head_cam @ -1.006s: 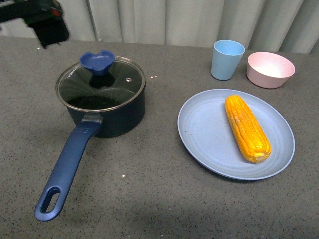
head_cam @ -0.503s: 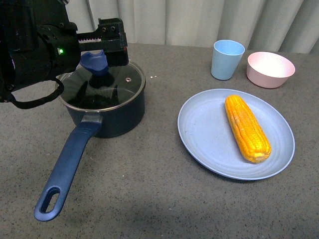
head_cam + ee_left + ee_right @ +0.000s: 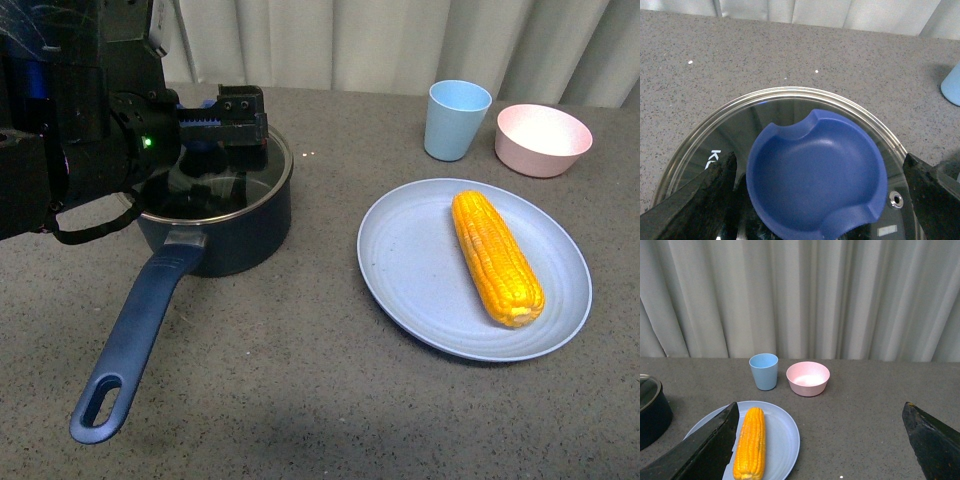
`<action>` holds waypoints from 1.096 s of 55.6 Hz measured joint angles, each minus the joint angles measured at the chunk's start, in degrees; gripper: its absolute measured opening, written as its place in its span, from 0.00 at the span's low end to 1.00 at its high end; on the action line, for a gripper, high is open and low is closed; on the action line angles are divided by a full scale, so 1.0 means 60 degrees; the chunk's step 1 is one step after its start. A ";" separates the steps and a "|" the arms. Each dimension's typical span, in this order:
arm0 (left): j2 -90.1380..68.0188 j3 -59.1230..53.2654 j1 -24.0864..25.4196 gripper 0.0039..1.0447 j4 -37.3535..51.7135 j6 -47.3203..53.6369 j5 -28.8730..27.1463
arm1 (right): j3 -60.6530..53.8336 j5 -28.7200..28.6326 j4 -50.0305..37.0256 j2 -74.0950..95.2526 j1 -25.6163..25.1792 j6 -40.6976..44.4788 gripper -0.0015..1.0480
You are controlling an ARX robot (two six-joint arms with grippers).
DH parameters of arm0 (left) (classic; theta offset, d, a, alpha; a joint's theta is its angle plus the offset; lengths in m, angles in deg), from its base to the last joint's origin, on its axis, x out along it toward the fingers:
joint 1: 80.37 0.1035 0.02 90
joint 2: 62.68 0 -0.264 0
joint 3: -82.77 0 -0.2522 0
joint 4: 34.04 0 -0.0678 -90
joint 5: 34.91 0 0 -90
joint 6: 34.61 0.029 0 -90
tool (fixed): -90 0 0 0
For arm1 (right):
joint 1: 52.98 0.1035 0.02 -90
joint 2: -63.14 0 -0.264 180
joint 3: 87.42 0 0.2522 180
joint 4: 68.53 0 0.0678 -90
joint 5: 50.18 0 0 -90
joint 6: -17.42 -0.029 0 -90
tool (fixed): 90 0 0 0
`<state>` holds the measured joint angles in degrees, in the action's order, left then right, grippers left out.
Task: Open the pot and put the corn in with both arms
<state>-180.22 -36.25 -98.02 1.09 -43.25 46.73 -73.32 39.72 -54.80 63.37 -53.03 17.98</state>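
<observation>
The navy pot (image 3: 225,235) stands at the left with its glass lid (image 3: 215,185) on and its long blue handle (image 3: 135,335) pointing toward me. My left gripper (image 3: 215,125) is open over the lid. In the left wrist view its fingers (image 3: 695,200) stand on either side of the lid's blue knob (image 3: 815,172), apart from it. The corn (image 3: 495,255) lies on a light blue plate (image 3: 410,260) at the right. It also shows in the right wrist view (image 3: 751,442). My right gripper (image 3: 820,450) is open and empty, above the table near the plate.
A light blue cup (image 3: 457,120) and a pink bowl (image 3: 542,140) stand behind the plate at the back right. A grey curtain hangs behind the table. The pot's rim (image 3: 650,390) shows at the edge of the right wrist view.
My left arm has come in from the upper left and lowered over the pot's lid, now hiding the knob in the front view. The corn, the plate and the pot have not moved.
</observation>
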 joint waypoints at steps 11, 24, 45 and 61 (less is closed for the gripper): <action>-0.0051 0.0015 0.0000 0.93 -0.0025 0.0051 0.0000 | 0.0000 0.0000 0.0000 0.0000 0.0000 0.0000 0.91; -0.0051 0.0033 0.0004 0.59 -0.0025 0.0044 0.0084 | 0.0000 0.0000 0.0000 0.0000 0.0000 0.0000 0.91; 0.0678 0.0018 0.0055 0.58 -0.0091 -0.0120 0.0219 | 0.0000 0.0000 0.0000 0.0000 0.0000 0.0000 0.91; 0.1224 0.0033 0.1555 0.57 -0.0062 -0.0073 0.0470 | 0.0000 0.0000 0.0000 0.0000 0.0000 0.0000 0.91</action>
<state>-172.87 -36.05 -88.68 0.71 -43.69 49.54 -73.32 39.72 -54.80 63.37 -53.03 17.98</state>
